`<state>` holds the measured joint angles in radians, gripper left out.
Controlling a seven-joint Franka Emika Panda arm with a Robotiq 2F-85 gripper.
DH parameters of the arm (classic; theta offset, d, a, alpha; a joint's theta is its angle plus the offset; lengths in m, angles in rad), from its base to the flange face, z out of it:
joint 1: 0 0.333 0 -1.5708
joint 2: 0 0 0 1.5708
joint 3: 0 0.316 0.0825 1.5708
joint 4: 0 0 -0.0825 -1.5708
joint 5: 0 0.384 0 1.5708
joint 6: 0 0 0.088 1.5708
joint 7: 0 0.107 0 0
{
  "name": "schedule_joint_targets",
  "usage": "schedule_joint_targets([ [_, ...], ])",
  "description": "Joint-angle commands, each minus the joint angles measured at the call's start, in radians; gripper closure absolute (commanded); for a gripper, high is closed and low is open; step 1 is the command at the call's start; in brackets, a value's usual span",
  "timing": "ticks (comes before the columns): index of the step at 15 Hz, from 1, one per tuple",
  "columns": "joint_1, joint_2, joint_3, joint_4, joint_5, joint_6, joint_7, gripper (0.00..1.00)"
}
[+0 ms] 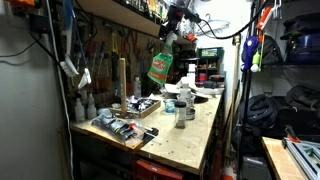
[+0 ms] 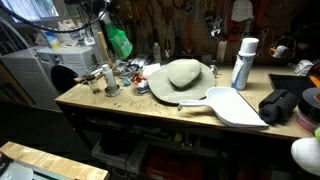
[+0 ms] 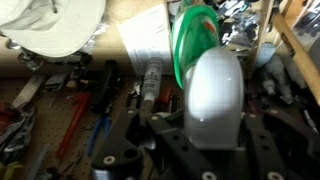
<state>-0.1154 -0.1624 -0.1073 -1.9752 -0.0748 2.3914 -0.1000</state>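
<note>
My gripper (image 3: 212,128) is shut on a green plastic bottle with a white end (image 3: 205,70) and holds it in the air above the cluttered back of the workbench. In both exterior views the bottle (image 1: 160,67) (image 2: 118,42) hangs tilted below the gripper (image 1: 168,42) (image 2: 105,22), clear of the bench top. In the wrist view the white end fills the space between the two black fingers, and the green body points away toward the bench.
A wooden workbench (image 2: 150,112) carries a pale floppy hat (image 2: 180,75), a white scoop-shaped piece (image 2: 238,106), a white spray can (image 2: 243,62), a black bundle (image 2: 281,105) and small jars (image 1: 183,108). A tray of tools (image 1: 125,128) sits near the bench's edge. Shelves and hanging tools line the wall.
</note>
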Motion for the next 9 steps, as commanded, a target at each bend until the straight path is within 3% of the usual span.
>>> schedule_joint_targets([
  [1,-0.04,0.021,0.014,0.046,-0.156,0.047,0.162,1.0],
  [5,-0.051,0.102,0.014,0.075,-0.299,0.02,0.302,1.0],
  [9,-0.046,0.137,-0.022,0.091,-0.243,-0.013,0.313,1.0],
])
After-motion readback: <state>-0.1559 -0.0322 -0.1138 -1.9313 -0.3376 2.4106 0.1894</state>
